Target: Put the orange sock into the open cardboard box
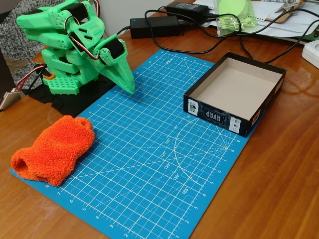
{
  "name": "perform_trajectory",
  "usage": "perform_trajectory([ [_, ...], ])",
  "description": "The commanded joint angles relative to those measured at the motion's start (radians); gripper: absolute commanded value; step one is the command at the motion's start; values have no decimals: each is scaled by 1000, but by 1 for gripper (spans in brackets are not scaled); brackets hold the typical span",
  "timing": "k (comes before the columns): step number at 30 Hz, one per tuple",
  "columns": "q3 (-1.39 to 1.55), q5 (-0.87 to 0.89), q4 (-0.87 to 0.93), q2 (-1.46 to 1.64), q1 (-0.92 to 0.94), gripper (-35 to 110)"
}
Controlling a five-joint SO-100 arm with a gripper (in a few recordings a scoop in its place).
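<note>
The orange sock (53, 149) lies flat and lumpy on the near left corner of the blue cutting mat (149, 149). The open cardboard box (234, 92), dark outside and tan inside, stands empty at the mat's right edge. My green arm is folded up at the back left, and its gripper (124, 82) points down just above the mat's far left corner, with the jaws together and nothing held. The gripper hangs well behind the sock and far left of the box.
Two black power adapters (154, 26) with cables lie behind the mat. Papers and a green plastic thing (234, 15) sit at the back right. A white object (311, 52) is at the right edge. The wooden table (279, 189) surrounds the mat.
</note>
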Motion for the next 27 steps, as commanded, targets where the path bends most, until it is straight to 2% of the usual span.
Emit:
perform_trajectory([
  [1, 14, 49, -29, 17, 44, 0],
  [27, 15, 35, -31, 18, 37, 0],
])
